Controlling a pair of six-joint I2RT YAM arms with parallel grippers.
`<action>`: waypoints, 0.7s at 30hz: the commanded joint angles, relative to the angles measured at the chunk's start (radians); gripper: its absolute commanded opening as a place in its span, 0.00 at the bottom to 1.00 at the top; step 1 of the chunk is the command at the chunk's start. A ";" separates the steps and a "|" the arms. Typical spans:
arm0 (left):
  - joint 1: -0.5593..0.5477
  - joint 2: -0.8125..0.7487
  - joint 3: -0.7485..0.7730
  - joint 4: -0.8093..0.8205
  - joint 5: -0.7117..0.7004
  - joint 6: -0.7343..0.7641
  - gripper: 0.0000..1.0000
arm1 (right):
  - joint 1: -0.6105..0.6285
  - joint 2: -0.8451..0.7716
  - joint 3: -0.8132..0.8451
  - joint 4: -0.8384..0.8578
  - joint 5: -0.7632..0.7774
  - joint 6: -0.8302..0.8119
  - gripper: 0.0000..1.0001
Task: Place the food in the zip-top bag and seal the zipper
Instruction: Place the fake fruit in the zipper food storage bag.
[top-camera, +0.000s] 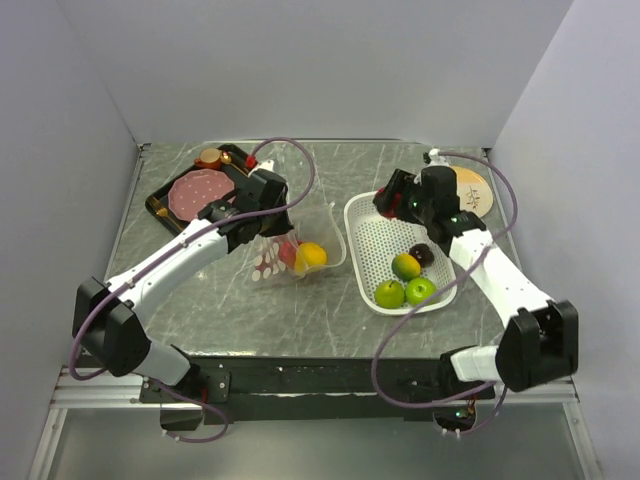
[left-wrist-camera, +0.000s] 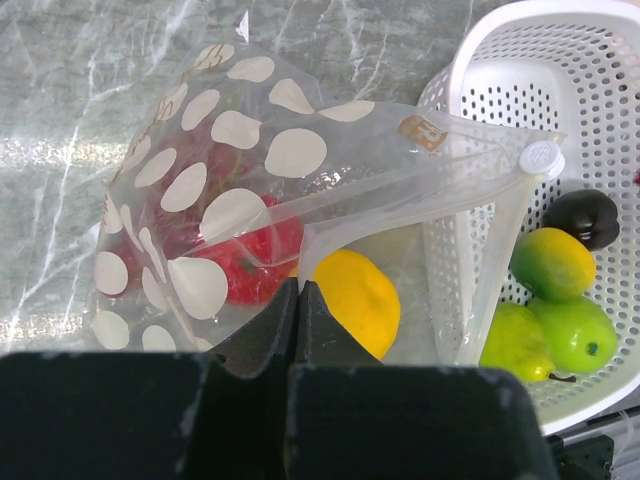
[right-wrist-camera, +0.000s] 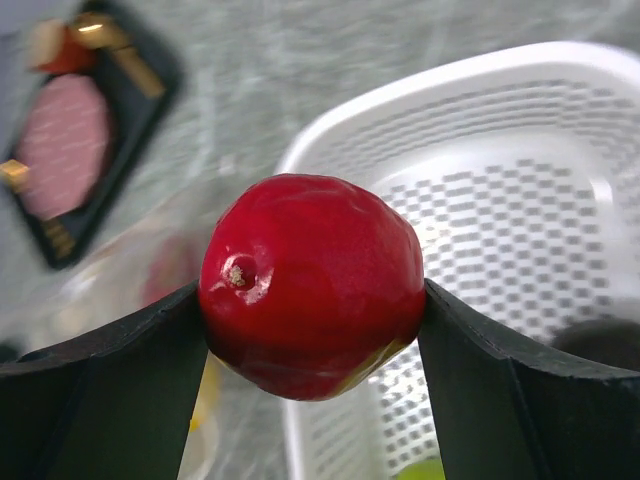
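Left gripper (left-wrist-camera: 300, 292): fingers are pressed together, clenched on the near lip of the clear polka-dotted zip-top bag (left-wrist-camera: 215, 170). The bag lies on the grey scratched table (top-camera: 200, 300), between the black tray (top-camera: 158, 203) and the white perforated basket (top-camera: 352, 222), just beside the basket. Its mouth stands open toward the basket. The white zipper strip (left-wrist-camera: 420, 188) runs along the raised mouth edge to a white slider (left-wrist-camera: 541, 158) and is unsealed.

Inside the bag are 2 items: a yellow citrus (left-wrist-camera: 355, 298) near the mouth and a reddish fruit (left-wrist-camera: 255, 258) deeper in, its kind blurred by the plastic.

Right gripper (right-wrist-camera: 312, 300): fingers grasp a glossy red toy apple (right-wrist-camera: 312, 285) on both sides, held above the basket's far left corner.

The basket holds 4 items: a dark plum (top-camera: 422, 254), a yellow-green citrus (top-camera: 406, 266) and 2 green apples (top-camera: 389, 293) (top-camera: 420, 290), all grouped at its near end.

The tray carries a flat pink round plate.
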 joint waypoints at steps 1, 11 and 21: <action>-0.001 0.022 0.059 0.032 0.026 0.017 0.01 | 0.068 -0.103 -0.048 0.081 -0.158 0.055 0.47; -0.001 0.053 0.094 0.032 0.026 0.035 0.01 | 0.249 -0.139 -0.056 0.094 -0.176 0.067 0.48; -0.001 0.053 0.105 0.027 0.035 0.043 0.01 | 0.300 0.027 0.034 0.114 -0.207 0.072 0.48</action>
